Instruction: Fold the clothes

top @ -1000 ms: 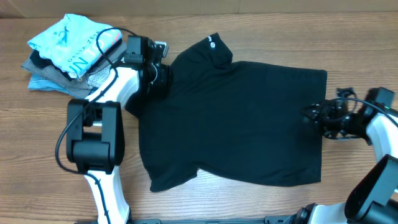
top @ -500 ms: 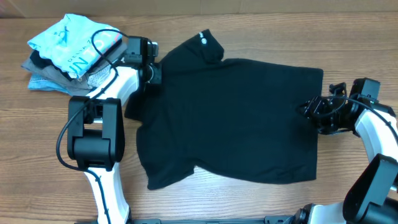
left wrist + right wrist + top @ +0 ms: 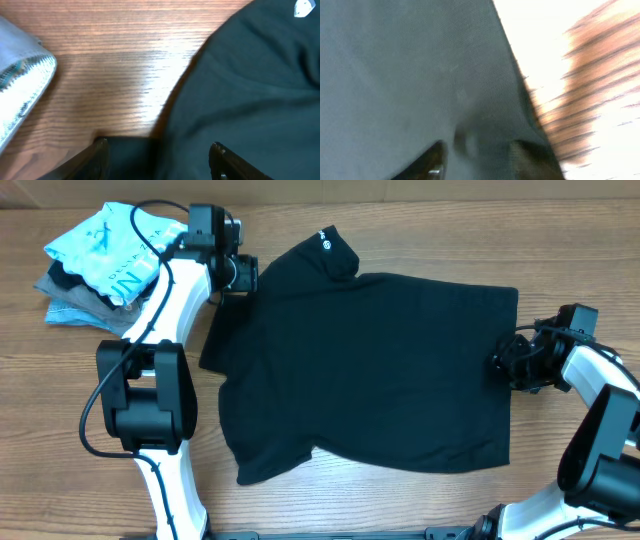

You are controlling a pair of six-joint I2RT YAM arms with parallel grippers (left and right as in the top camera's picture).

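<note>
Meanwhile, the black T-shirt (image 3: pixel 370 370) lay spread flat across the middle of the table (image 3: pixel 400 505), not yet folded, its collar toward the left and the sleeve with the small white logo (image 3: pixel 325 238) toward the far edge. Over the last second the left gripper (image 3: pixel 246 274) had pulled off the shoulder fabric and moved toward the far side, ending just beside the sleeve and near the pile of folded garments (image 3: pixel 105 265). In its wrist view its fingers (image 3: pixel 101 150) stood well apart, holding nothing, with the shirt's edge lying flat between them. The shirt itself had slid slightly toward the left arm's side in that time. This looked like a smoothing tug finished rather than a fold begun. The right gripper (image 3: pixel 508 362) had come down onto the hem side. Its wrist picture was blurred: fabric with a small pucker lay between the two fingertips, but whether they pinched it could not be told. The right arm's base was cut off at the frame edge.
</note>
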